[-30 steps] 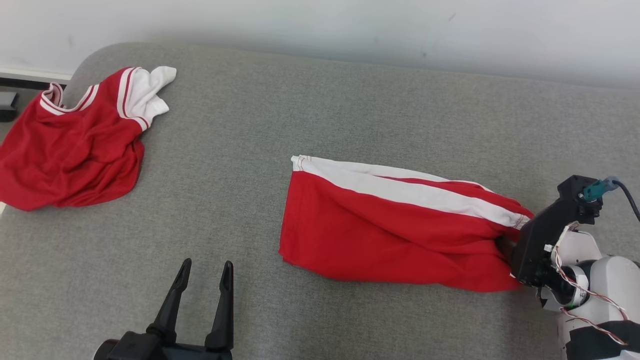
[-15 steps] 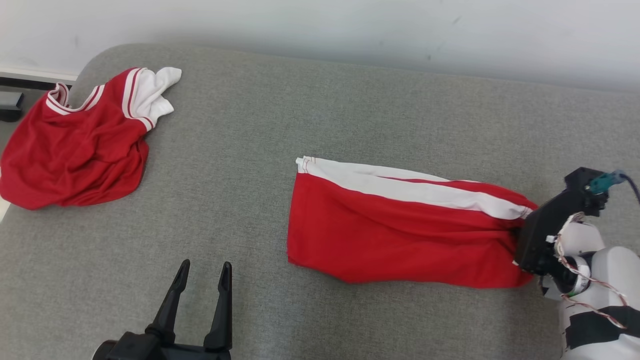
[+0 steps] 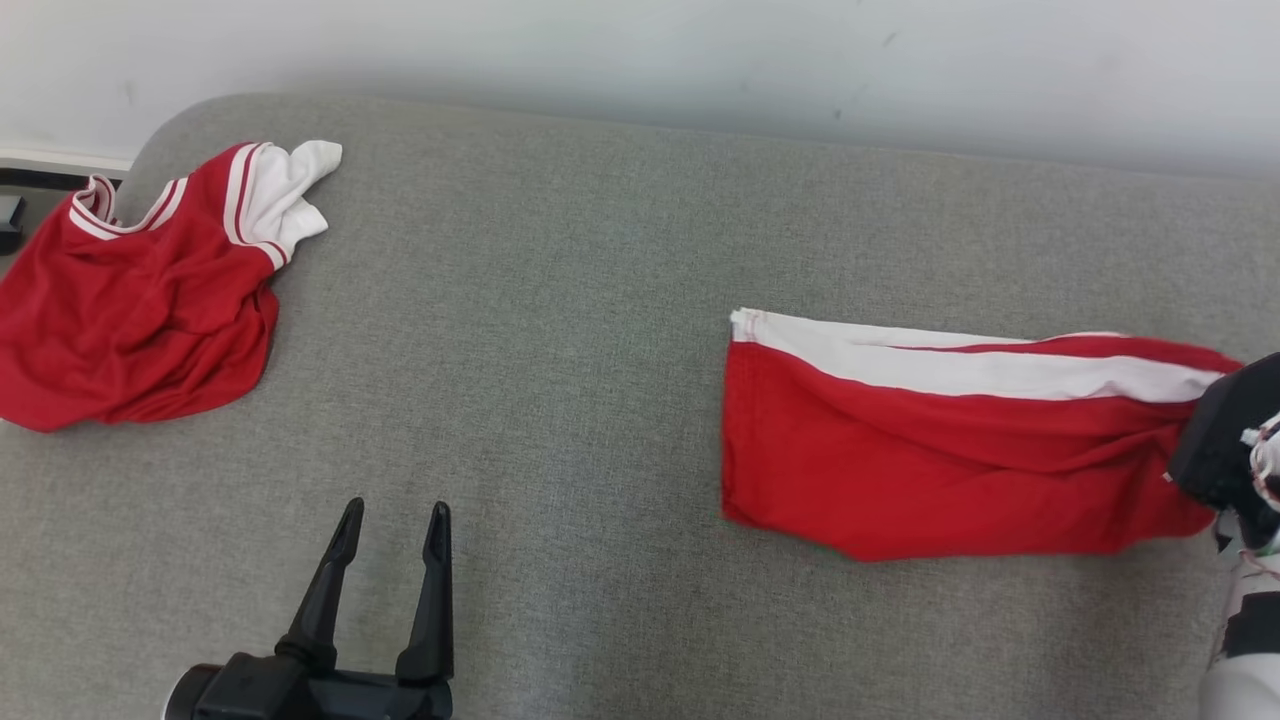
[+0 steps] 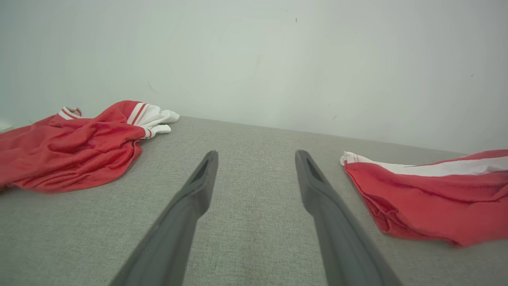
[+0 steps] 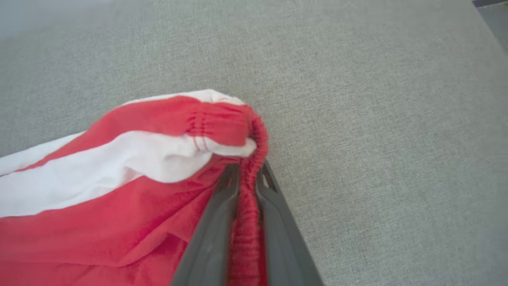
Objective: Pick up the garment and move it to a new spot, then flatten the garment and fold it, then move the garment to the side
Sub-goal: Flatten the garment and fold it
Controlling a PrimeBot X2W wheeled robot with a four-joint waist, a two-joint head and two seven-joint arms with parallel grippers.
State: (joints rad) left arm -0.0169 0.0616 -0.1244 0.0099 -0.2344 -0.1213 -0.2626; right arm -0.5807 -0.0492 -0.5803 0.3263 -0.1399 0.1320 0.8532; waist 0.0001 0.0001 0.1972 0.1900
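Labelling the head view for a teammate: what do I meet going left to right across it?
From the left: jersey → left pincer → shorts → right arm, at the shorts' far end.

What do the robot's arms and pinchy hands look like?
The left gripper and right gripper each have two long, dark grey fingers tapering to thin tips. The left sits on a black base. The right arm is pale white behind a black wrist block, with thin wires.

The right claw (image 5: pixel 247 174) pinches the red shorts' (image 5: pixel 119 206) elastic waistband.
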